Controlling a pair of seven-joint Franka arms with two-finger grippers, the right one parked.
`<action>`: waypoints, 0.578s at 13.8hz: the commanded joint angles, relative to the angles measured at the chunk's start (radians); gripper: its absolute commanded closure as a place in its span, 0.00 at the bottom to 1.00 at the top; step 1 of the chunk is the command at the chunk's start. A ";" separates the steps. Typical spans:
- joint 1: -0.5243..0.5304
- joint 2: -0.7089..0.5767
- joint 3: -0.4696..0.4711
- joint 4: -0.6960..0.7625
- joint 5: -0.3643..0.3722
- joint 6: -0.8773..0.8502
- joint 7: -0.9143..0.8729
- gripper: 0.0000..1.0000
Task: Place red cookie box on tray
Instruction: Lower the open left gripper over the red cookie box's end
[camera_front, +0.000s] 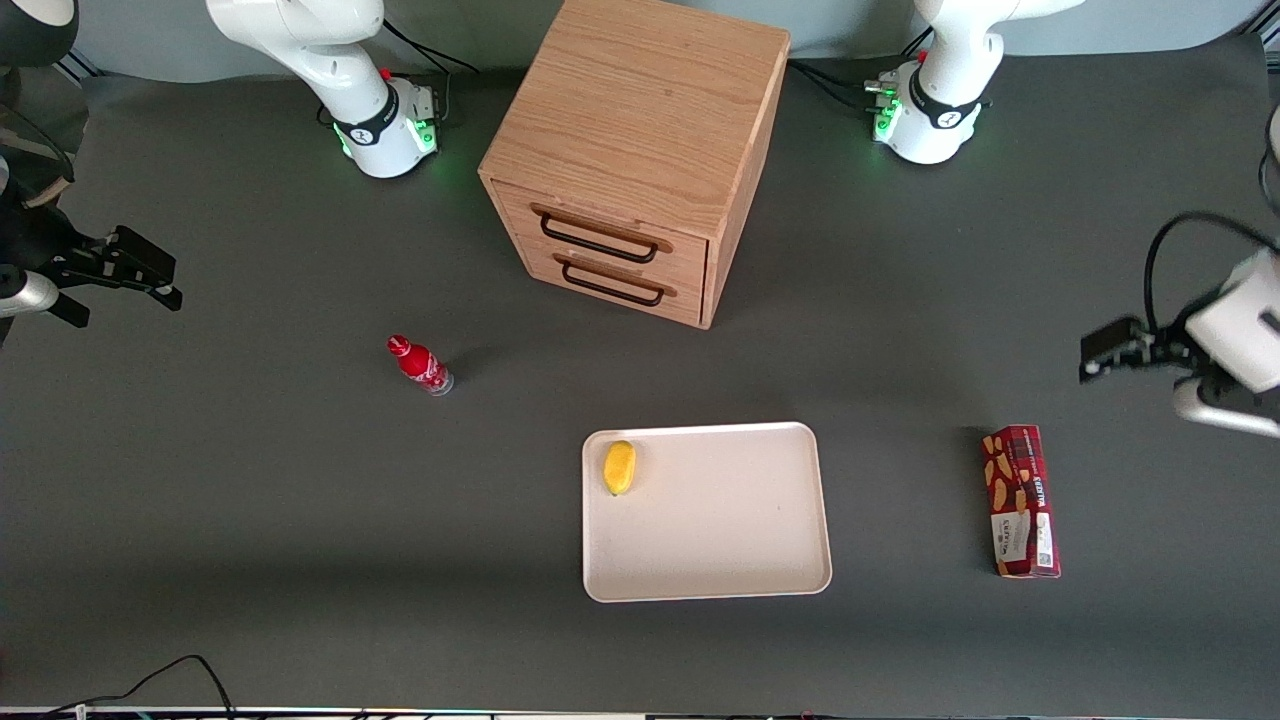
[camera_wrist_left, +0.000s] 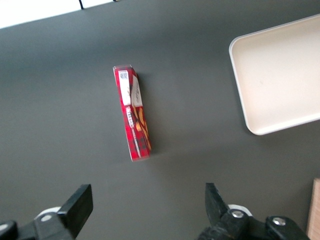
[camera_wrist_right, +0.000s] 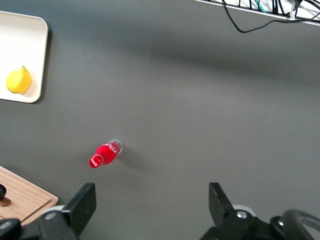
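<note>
Gripper (camera_wrist_left: 145, 210) hangs over bare table with its fingers spread wide, holding nothing. Cookie box (camera_front: 1021, 500) lies flat toward the working arm's end, well apart from the tray (camera_front: 720, 585), which has a lemon (camera_front: 619, 467) on it.

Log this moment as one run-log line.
gripper: open, above table, holding nothing | red cookie box: on table beside tray | lemon: on tray

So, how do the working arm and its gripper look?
The left arm is glossy white with rounded shells, and a black cable loops over its wrist. Its base carries a black band and green lights. The gripper is black, with two angular fingers.
</note>
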 joint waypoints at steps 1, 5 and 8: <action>0.000 0.176 0.000 0.104 0.051 0.104 -0.036 0.00; 0.000 0.342 0.020 0.104 0.131 0.268 -0.160 0.00; -0.002 0.409 0.041 0.086 0.146 0.351 -0.182 0.00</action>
